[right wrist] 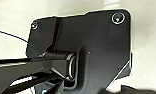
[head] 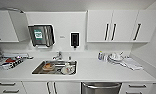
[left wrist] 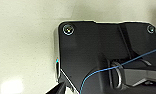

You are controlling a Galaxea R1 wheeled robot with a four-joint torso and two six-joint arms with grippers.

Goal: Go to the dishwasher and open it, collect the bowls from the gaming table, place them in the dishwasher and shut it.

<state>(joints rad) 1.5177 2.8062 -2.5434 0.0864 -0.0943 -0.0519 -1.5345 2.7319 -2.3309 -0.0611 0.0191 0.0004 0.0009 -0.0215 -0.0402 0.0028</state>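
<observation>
Fingers: spread and hold cannot be told for either gripper. Head view: dishwasher closed, steel front under the white countertop, right of the sink, which holds what look like dishes. Paper towel dispenser on far wall. Wrist views: robot's own dark plate over pale floor.

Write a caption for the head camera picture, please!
Kitchen counter with sink, closed steel dishwasher below, white cabinets above.
</observation>
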